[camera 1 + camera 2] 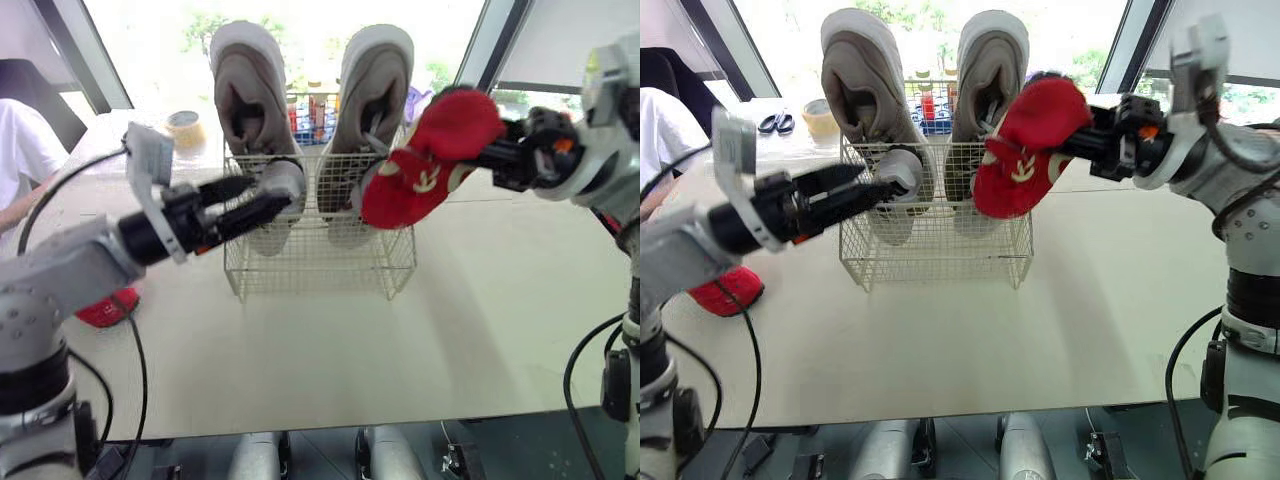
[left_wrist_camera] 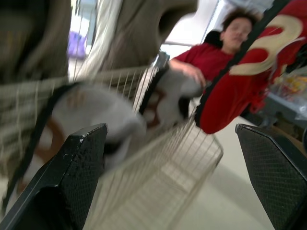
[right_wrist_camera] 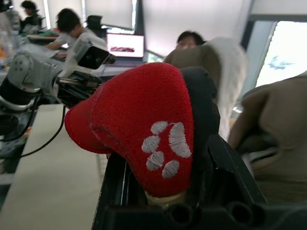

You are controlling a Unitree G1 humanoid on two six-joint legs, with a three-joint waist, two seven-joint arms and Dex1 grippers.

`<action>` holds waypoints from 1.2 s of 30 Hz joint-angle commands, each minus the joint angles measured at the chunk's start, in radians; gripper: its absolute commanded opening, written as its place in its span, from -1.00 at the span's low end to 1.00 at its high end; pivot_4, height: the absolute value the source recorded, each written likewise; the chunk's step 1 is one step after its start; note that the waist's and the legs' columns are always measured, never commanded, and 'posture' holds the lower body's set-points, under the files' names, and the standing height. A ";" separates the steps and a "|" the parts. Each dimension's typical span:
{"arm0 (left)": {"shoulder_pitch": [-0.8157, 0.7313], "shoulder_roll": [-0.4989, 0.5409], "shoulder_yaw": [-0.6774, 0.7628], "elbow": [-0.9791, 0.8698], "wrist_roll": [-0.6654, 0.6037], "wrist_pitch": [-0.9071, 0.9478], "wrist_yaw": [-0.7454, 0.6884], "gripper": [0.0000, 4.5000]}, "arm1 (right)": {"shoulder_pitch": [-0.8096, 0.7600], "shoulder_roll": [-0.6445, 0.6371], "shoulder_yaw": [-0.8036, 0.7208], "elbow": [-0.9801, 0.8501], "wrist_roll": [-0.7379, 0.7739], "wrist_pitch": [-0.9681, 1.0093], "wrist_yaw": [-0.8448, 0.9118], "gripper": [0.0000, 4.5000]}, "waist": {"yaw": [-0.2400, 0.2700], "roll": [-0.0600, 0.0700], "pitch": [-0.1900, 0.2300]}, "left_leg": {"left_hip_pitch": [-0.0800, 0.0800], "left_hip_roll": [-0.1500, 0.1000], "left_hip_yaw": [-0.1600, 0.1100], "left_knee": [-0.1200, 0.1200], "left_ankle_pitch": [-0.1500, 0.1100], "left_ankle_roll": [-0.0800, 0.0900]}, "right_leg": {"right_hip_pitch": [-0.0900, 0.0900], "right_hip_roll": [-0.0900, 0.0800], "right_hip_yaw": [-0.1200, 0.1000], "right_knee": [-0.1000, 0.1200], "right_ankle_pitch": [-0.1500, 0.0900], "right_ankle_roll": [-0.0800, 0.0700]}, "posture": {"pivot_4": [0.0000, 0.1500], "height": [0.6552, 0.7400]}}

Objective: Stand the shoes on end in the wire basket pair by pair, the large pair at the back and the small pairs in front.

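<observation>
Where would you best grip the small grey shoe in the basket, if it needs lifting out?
I'd grip the grey shoe by its rounded top end, from above: it stands on end in the basket, only that end clears the rim, and wire walls bar the sides.

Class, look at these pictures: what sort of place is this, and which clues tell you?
Likely an open office or lab: seated people in the background, an open laptop, and big windows beside the white table.
</observation>
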 commanded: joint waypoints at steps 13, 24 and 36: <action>0.318 0.099 0.018 -0.218 -0.201 -0.189 0.132 0.95 | 0.061 0.095 0.105 0.077 -0.243 -0.175 0.134 -0.60 | 0.000 0.000 0.000 | 0.000 -0.002 0.000 0.001 -0.001 0.000 | 0.001 -0.003 -0.001 -0.001 -0.002 -0.004 | 1.00 -0.71; 0.350 0.151 -0.003 -0.191 -0.195 -0.229 0.086 1.00 | 0.082 0.113 0.074 0.095 -0.275 -0.193 0.146 0.98 | 0.000 0.000 0.000 | 0.000 -0.002 0.000 0.001 -0.001 0.000 | 0.001 -0.002 -0.001 -0.001 -0.002 -0.004 | 1.00 -0.71; 0.357 0.186 -0.013 -0.158 -0.213 -0.233 0.054 1.00 | 0.126 0.033 -0.015 -0.101 -0.164 -0.008 0.088 0.98 | 0.000 0.000 0.000 | 0.000 -0.002 0.000 0.001 -0.001 0.000 | 0.000 -0.002 -0.001 -0.001 -0.001 -0.005 | 1.00 -0.71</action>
